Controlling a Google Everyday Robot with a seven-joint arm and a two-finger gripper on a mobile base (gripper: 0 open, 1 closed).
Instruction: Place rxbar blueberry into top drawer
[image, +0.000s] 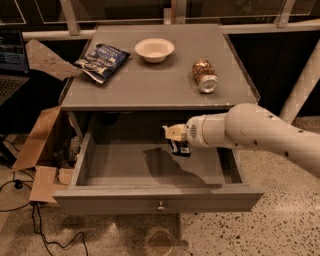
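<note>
The top drawer is pulled out wide below the grey tabletop, its grey front panel with a small round knob facing me. My gripper reaches in from the right over the open drawer, above its inner floor. It is shut on the rxbar blueberry, a small dark flat wrapper that hangs down from the fingers, clear of the drawer floor. A shadow of the gripper lies on the drawer floor just below and to the left.
On the tabletop lie a crinkled dark blue chip bag, a white bowl and a soda can on its side. A torn cardboard box and cables sit at the left on the floor.
</note>
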